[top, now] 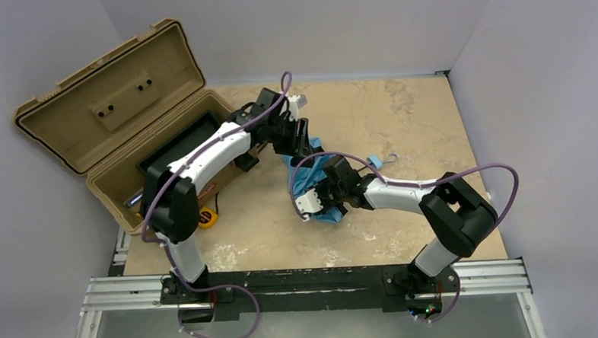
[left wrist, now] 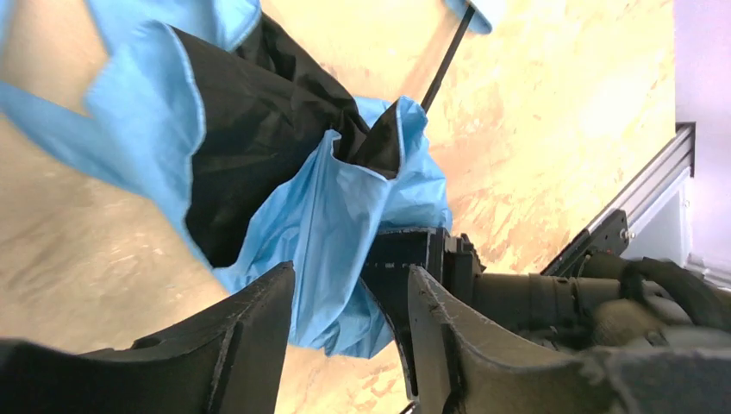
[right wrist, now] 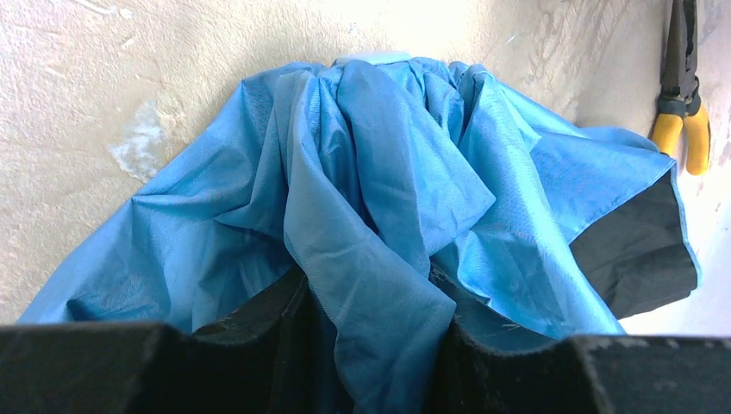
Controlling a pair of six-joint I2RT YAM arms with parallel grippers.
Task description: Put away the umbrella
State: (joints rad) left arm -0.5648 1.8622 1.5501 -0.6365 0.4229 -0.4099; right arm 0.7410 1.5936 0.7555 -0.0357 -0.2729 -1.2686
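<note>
Black fingers [right wrist: 250, 321] of the right gripper [right wrist: 371, 302] fill the bottom of its wrist view, clenched on a thick fold of the umbrella [right wrist: 371, 172]. Sky-blue fabric is bunched between the jaws and fans out ahead of them over the table [top: 400, 111]. It is gathered at a pale cap at the far end, with black lining showing at the hem to the right of the jaws. Left gripper [left wrist: 349, 293]: jaws released and standing apart, with loose blue cloth lying across the gap. I cannot tell whether either finger touches it. Ahead of these jaws the canopy opens into blue folds with a dark inside, and the thin black shaft [left wrist: 444, 60] runs away from them toward the far edge of the view. Just beyond the left jaws sits the right gripper's black body. From above, the bundle lies mid-table between the two grippers, with a small blue handle [top: 374, 162] and loop on the side away from the left jaws. Yellow-handled pliers [right wrist: 681, 112] lie ahead and right of the right jaws. Tan toolbox [top: 126, 108], lid up, stands close behind the left jaws.
</note>
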